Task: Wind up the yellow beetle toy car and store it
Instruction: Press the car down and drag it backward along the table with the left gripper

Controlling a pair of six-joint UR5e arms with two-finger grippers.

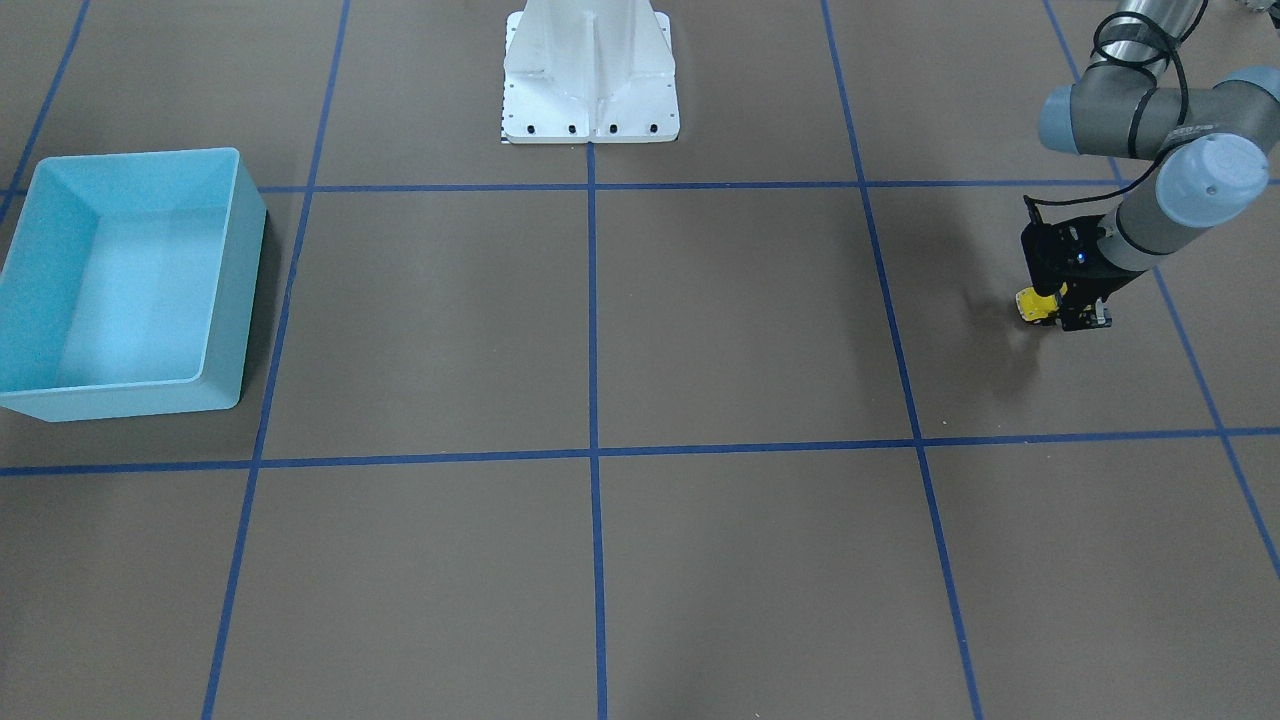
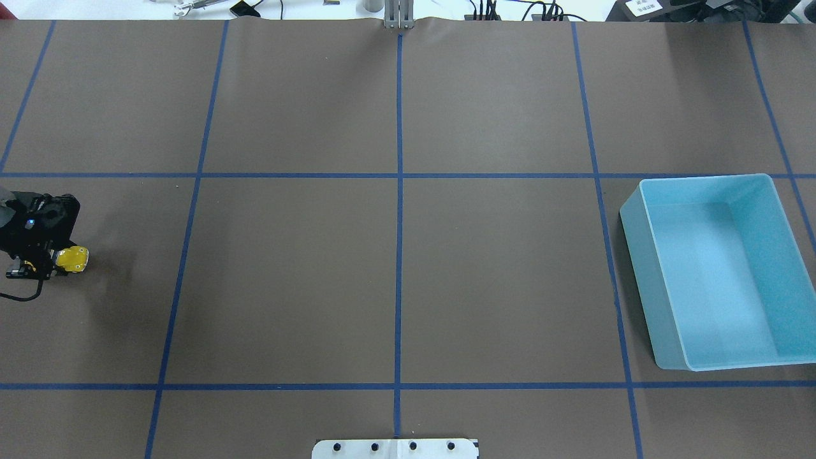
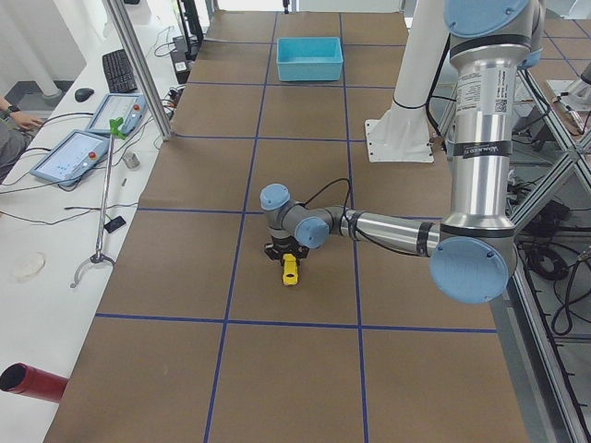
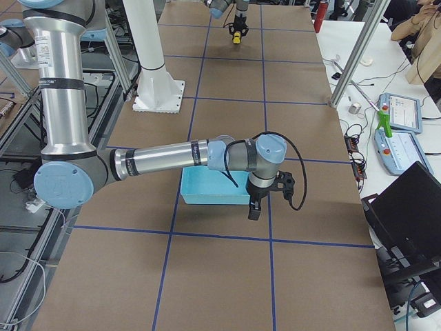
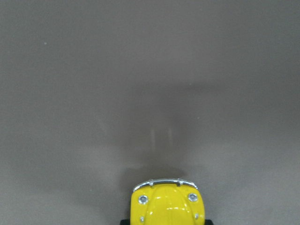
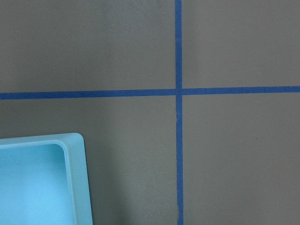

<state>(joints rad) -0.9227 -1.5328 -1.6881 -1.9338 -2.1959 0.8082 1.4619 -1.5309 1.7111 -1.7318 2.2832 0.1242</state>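
Starting with the car (image 2: 73, 259): it is on the left side of the table, directly under my left gripper (image 2: 57, 261), whose fingers are closed on its body. The left wrist view shows only the yellow bonnet and chrome bumper at the bottom edge, pointing out over bare mat (image 2: 287, 287). I can't tell whether the wheels touch the mat or hang just above it. Nothing shows whether the spring is wound, so I judge we are at the wind-up stage at most, with storing not yet done. The bin (image 2: 644, 287) stands at the opposite end with nothing in it, well apart from the car, and most of the table lies between them. My right gripper (image 4: 253, 207) hangs just beside the bin's corner, pointing down. It shows in the side view, and its fingers are open. I judge there is plenty of room: between car and bin I see only blue tape lines (image 2: 400, 255), and the white base plate (image 2: 395, 448) sits off at the robot's edge. From the left-end view, mat extends on every side of the car, so no table edge crowds a pull-back stroke.
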